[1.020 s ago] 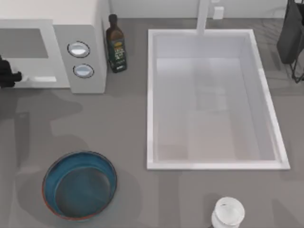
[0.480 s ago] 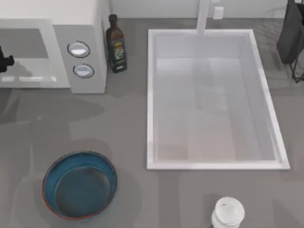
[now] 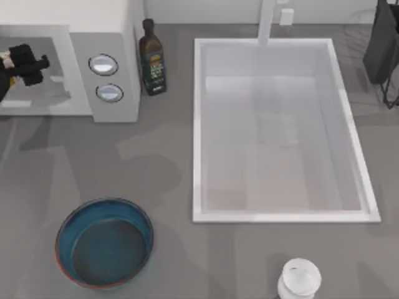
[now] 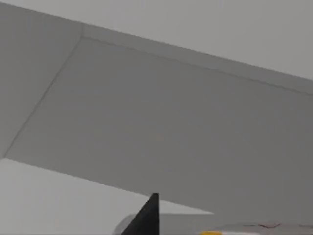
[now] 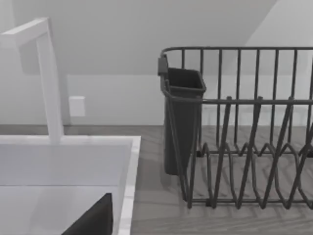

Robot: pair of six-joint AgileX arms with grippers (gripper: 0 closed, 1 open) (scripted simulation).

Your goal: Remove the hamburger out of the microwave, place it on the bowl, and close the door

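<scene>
The white microwave (image 3: 106,37) stands at the table's back left, its two dials (image 3: 103,64) facing me. Its cavity is open and the door is out of view. My left gripper (image 3: 38,63) reaches into the cavity from the left edge. In the left wrist view one black fingertip (image 4: 149,218) rises before the grey inner walls. A pale lump with a yellow patch, the hamburger (image 4: 211,233), peeks in beside it. The deep-blue bowl (image 3: 105,242) sits at the front left, with nothing in it. My right gripper (image 5: 94,221) is out of the top view, facing the sink's right edge and the dish rack.
A dark bottle (image 3: 151,59) stands right of the microwave. The white sink (image 3: 198,131) with its faucet (image 3: 267,22) takes up the middle and right. A black dish rack (image 5: 244,127) stands at the back right. A small white jar (image 3: 299,278) sits at the front.
My left gripper has moved from the microwave's lower front edge up and to the right, deeper into the cavity. Everything else stays where it was.
</scene>
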